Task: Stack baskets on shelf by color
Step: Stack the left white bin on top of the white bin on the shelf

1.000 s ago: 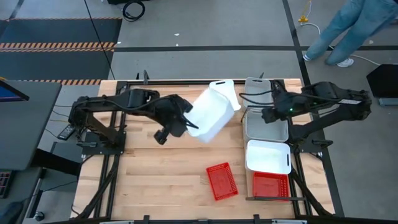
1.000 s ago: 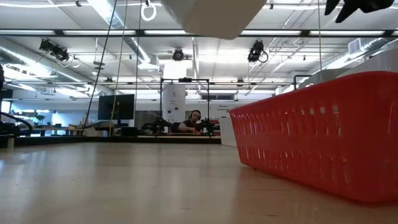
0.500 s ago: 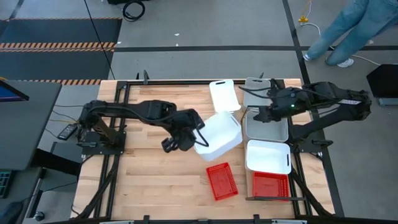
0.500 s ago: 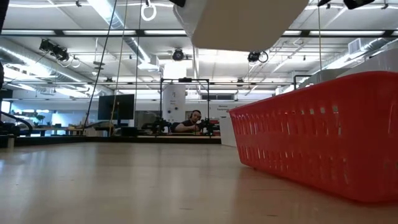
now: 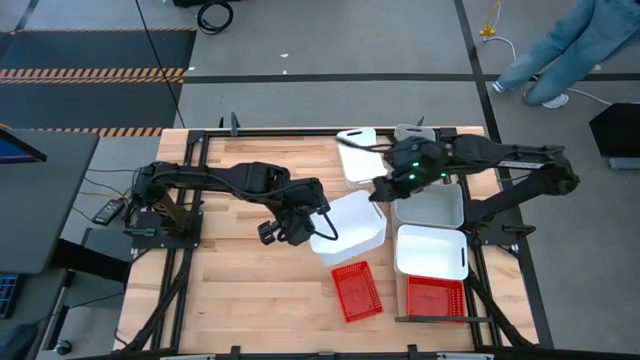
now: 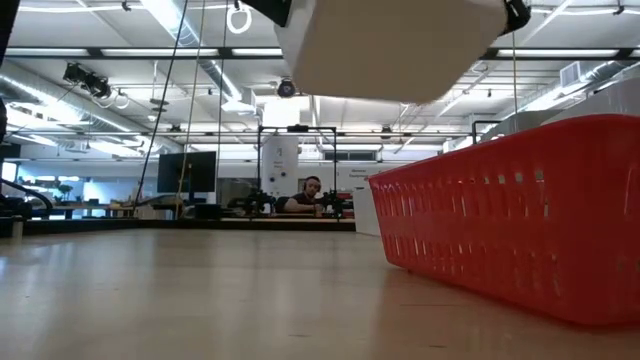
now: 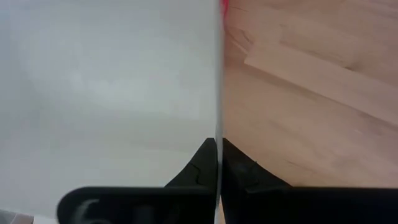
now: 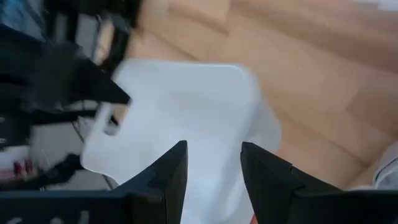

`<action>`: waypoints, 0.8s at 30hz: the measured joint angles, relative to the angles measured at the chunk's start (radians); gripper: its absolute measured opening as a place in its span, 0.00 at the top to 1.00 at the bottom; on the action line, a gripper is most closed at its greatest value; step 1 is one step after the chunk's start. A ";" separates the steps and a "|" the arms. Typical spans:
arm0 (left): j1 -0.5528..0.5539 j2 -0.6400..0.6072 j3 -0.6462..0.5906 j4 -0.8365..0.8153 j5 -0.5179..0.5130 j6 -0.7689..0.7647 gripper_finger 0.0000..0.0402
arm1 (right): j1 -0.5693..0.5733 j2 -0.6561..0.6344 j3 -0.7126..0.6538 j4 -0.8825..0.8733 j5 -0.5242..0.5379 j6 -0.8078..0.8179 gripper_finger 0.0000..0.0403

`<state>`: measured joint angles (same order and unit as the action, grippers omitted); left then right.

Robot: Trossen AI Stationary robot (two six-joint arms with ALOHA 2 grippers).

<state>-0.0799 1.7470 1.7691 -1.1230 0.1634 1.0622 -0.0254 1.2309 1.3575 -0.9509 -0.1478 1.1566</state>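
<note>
A white rounded plastic basket (image 5: 352,226) is held off the tabletop, clamped at its rim by the left gripper (image 5: 322,236); the right gripper (image 5: 378,190), fingers apart, is poised just beside its far edge.

The overhead camera looks down at a slant on the whole slatted wooden counter (image 5: 250,290), while the low one sits at its surface, facing level into the room past the red mesh-walled plastic basket (image 6: 520,215). Each wrist camera peers closely past its own fingers; all four share the white rounded plastic basket (image 5: 352,225).
</note>
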 joint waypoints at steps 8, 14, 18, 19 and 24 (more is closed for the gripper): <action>-0.001 0.000 0.000 0.003 -0.001 -0.013 0.99 | -0.005 0.090 0.000 -0.022 -0.080 -0.059 0.62; 0.000 0.000 0.000 -0.005 -0.011 -0.029 0.99 | -0.005 0.079 0.000 -0.039 -0.081 -0.060 0.62; 0.000 0.000 0.000 -0.034 -0.013 -0.024 0.99 | -0.005 0.025 0.010 -0.030 -0.042 -0.037 0.62; 0.000 0.000 0.000 -0.029 -0.014 -0.016 0.99 | -0.005 0.017 0.018 -0.047 -0.022 -0.038 0.62; 0.000 0.000 0.000 -0.028 -0.013 -0.003 0.99 | -0.013 0.003 0.038 -0.116 0.012 -0.060 0.62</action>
<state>-0.0795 1.7470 1.7691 -1.1507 0.1501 1.0588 -0.0385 1.2341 1.3952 -1.0670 -0.1357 1.0964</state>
